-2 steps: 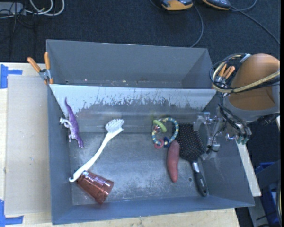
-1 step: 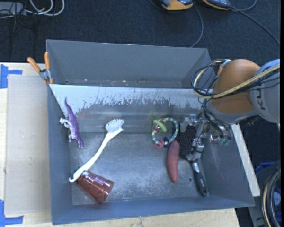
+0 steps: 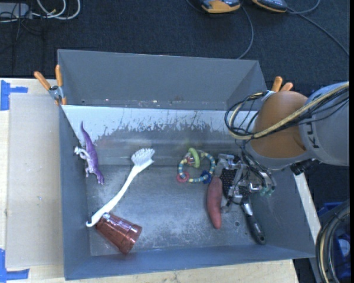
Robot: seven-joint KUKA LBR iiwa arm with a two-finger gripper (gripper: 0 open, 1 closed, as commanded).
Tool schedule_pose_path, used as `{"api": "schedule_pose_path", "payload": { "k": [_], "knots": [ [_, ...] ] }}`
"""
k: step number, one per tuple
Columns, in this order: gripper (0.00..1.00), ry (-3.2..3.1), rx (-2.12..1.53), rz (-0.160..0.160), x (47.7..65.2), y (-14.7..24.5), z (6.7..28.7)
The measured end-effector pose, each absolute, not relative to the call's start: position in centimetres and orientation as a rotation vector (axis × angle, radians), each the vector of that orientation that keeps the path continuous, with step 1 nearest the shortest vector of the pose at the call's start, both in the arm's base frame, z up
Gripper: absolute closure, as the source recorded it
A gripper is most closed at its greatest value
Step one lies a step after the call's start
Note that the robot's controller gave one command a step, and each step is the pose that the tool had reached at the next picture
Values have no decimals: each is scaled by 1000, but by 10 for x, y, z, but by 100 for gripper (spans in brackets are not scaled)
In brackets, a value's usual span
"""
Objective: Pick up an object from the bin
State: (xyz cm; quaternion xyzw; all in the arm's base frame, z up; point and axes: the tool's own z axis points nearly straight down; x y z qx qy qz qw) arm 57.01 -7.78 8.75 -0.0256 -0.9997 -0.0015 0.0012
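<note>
My gripper (image 3: 233, 180) is low in the right part of the bin, under the orange wrist cover. Just to its left, touching or nearly so, lies a dark red elongated thing shaped like a sausage (image 3: 213, 205), pointing toward the front wall. A ring toy of coloured beads (image 3: 194, 165) lies just behind and left of the gripper. A slim black stick-like piece (image 3: 255, 229) runs from under the gripper toward the front right corner; whether it is a loose thing or part of the gripper I cannot make out.
A white long-handled brush (image 3: 125, 184) lies diagonally in the middle left. A reddish-brown cup (image 3: 119, 233) lies on its side at the front left. A purple toy dinosaur (image 3: 91, 155) rests by the left wall. The arm covers part of the right wall.
</note>
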Motion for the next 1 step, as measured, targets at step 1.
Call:
{"api": "schedule_pose_path", "payload": {
  "k": [1],
  "knots": [
    [0,-3136,-88,-3,542,-66,89]
  ]
}}
